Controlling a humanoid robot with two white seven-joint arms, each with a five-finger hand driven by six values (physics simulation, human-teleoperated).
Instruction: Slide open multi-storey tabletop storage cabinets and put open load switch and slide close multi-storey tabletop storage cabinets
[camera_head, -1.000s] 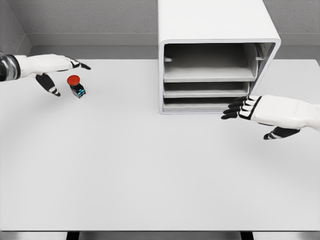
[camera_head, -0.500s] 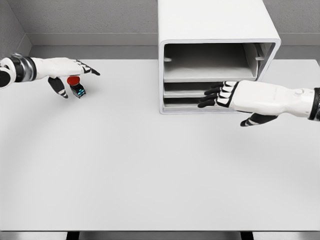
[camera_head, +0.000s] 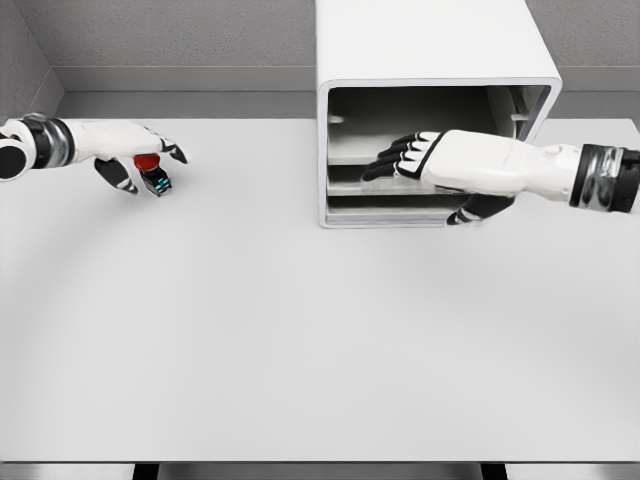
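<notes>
A white multi-storey cabinet (camera_head: 430, 45) stands at the back of the table, its open front showing three stacked trays. My right hand (camera_head: 398, 158) reaches in from the right, its fingers extended and flat in front of the middle tray (camera_head: 345, 178), holding nothing. At the far left lies the load switch (camera_head: 153, 176), a small black block with a red button. My left hand (camera_head: 138, 160) hovers right over it, thumb on its left and fingers spread above the red button, partly hiding it. I cannot see a closed grasp on it.
The white table (camera_head: 300, 330) stretches wide in front of the cabinet. A grey wall runs along the back, with a corner at the far left. The table's front edge lies at the bottom of the view.
My right hand has swept left and up across the cabinet front, from its lower right corner to the middle tray. My left hand has drawn back a little and settled over the switch.
</notes>
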